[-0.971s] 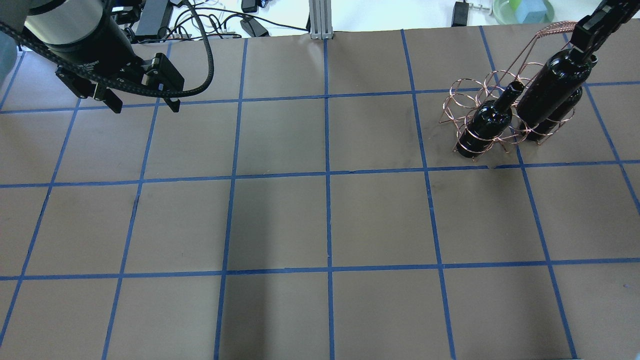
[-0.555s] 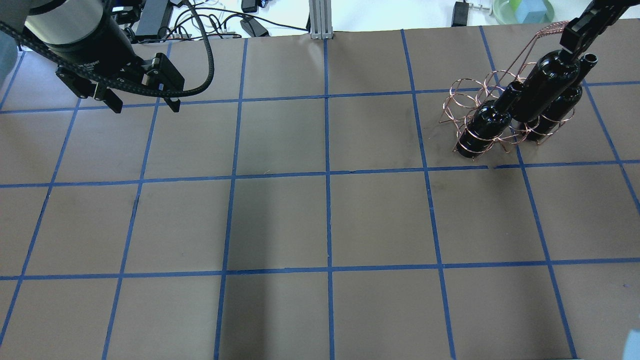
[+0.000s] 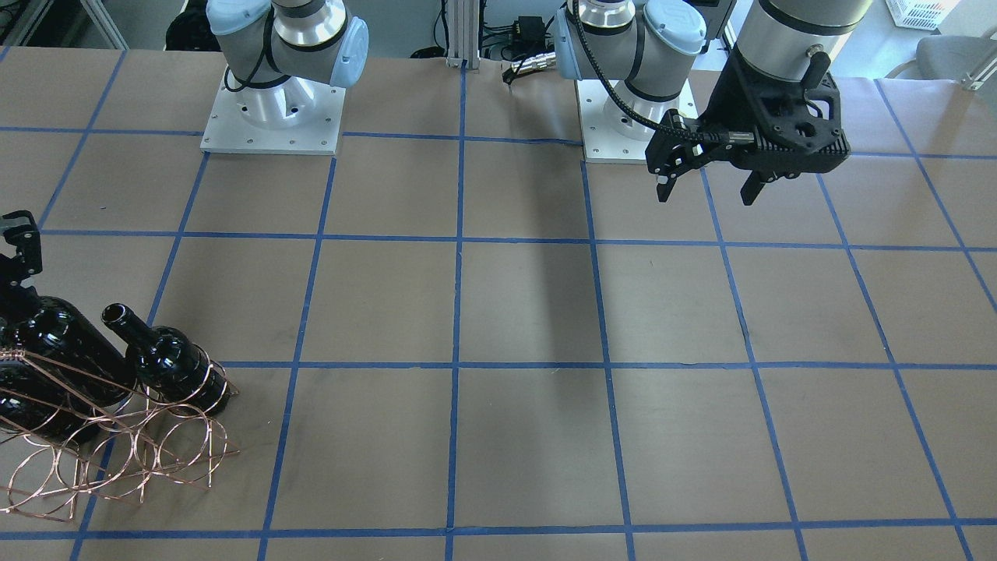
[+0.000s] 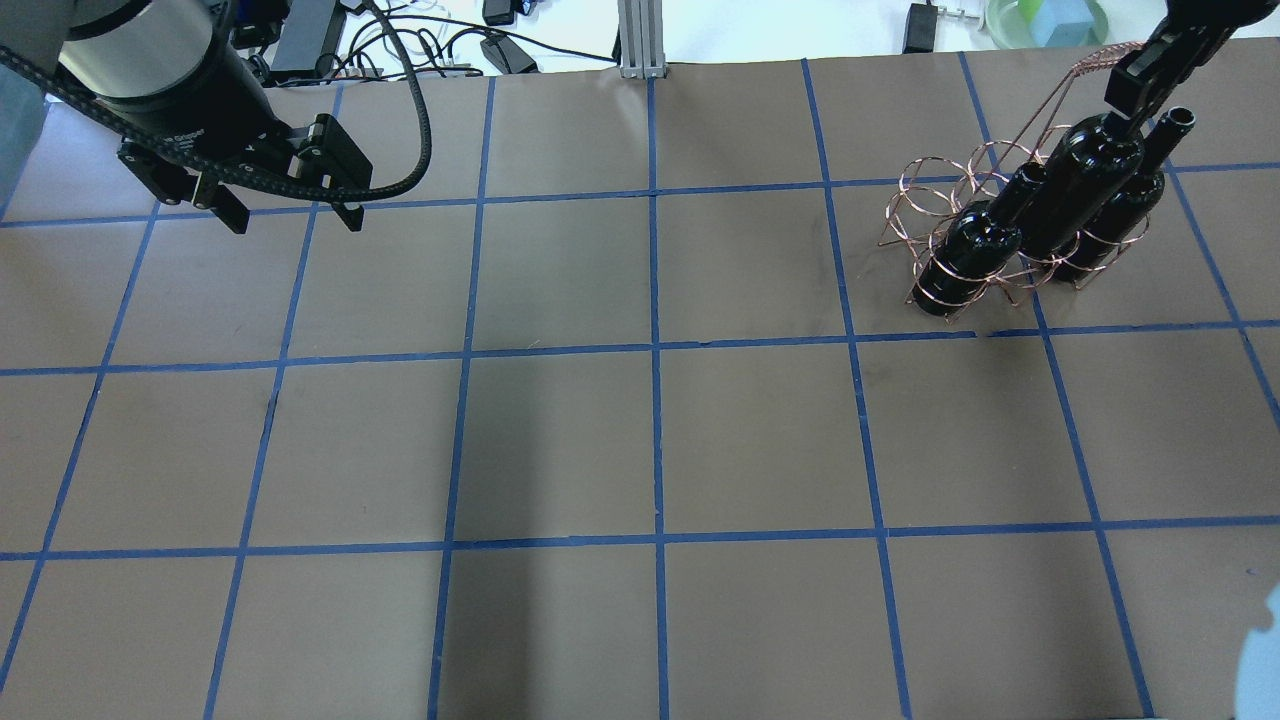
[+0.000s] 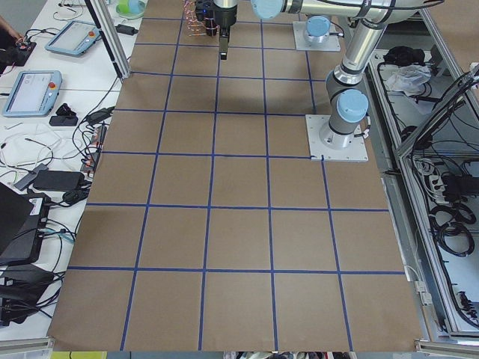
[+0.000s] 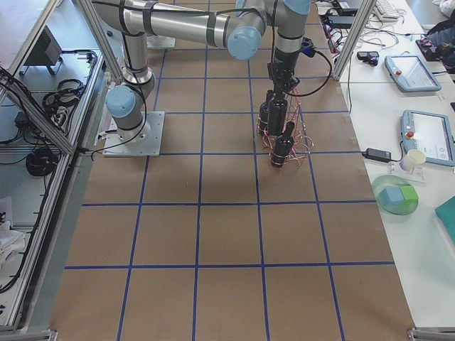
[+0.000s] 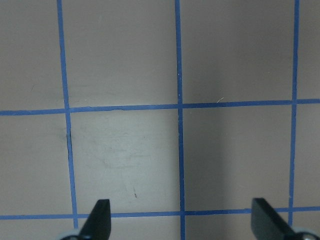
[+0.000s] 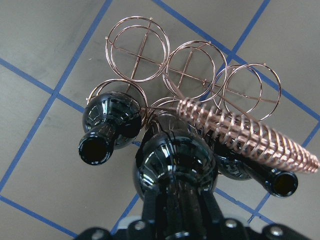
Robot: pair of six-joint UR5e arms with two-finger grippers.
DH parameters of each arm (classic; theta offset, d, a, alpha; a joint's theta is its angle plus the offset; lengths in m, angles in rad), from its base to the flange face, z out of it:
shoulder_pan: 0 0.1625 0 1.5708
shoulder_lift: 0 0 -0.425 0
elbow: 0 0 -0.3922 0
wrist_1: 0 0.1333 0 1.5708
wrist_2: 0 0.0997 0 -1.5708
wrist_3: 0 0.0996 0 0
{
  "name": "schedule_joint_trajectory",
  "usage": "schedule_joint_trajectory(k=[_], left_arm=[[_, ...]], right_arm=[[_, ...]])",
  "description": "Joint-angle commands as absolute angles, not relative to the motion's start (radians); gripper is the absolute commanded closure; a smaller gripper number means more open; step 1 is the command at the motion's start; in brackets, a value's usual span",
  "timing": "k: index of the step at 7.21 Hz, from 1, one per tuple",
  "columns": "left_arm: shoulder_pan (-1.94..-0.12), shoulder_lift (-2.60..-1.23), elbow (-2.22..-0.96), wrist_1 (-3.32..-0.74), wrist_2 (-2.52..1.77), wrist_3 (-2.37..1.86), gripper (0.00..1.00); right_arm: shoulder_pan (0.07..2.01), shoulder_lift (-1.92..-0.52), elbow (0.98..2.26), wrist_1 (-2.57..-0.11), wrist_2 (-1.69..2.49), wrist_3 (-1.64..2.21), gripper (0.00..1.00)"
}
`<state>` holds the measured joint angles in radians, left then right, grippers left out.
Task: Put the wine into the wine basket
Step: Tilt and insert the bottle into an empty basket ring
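My right gripper [image 4: 1135, 85] is shut on the neck of a near-black wine bottle [image 4: 1080, 180] and holds it upright, with its base down among the loops of the copper wire basket [image 4: 925, 195]. In the right wrist view the fingers [image 8: 150, 210] clamp this bottle [image 8: 175, 165] below the basket's coiled handle [image 8: 250, 135]. Two look-alike bottles stand in loops on either side, one [image 4: 975, 245] and the other [image 4: 1125, 215]. The front view shows the basket [image 3: 140, 460] and my right gripper [image 3: 19, 249] at its left edge. My left gripper [image 4: 285, 215] is open and empty, far off.
The basket has several empty loops [image 8: 137, 50] on its far side. My left gripper [image 7: 182, 225] hangs over bare brown paper with blue tape lines. Cables and a green bowl [image 4: 1045, 20] lie beyond the table's back edge.
My right gripper has lowered the held bottle down and inward, so it now sits between the two other bottles in the basket. The left gripper has barely moved.
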<state>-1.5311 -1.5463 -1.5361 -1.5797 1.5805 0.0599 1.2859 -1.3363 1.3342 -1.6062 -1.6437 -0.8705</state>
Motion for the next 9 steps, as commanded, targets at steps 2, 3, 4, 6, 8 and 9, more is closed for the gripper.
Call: schedule_joint_trajectory(k=[2, 3, 4, 6, 8, 9], left_arm=[[-1.531, -1.546, -1.539, -1.578, 1.582, 0.060, 0.00], [-1.529, -1.546, -1.539, -1.578, 1.582, 0.060, 0.00], [-1.529, -1.546, -1.539, -1.580, 1.582, 0.060, 0.00], [-1.531, -1.546, -1.539, -1.578, 1.580, 0.060, 0.00], [-1.529, -1.546, -1.539, -1.580, 1.582, 0.060, 0.00], [-1.529, -1.546, -1.539, -1.578, 1.580, 0.060, 0.00]], right_arm=[[1.285, -1.318, 1.335, -1.600, -1.658, -0.915, 1.00], [1.285, -1.316, 1.335, -1.603, -1.660, -0.917, 1.00], [1.287, -1.310, 1.335, -1.611, -1.657, -0.919, 1.00], [1.287, -1.283, 1.335, -1.640, -1.655, -0.920, 1.00], [1.287, -1.273, 1.335, -1.643, -1.652, -0.920, 1.00], [1.287, -1.258, 1.335, -1.643, -1.652, -0.920, 1.00]])
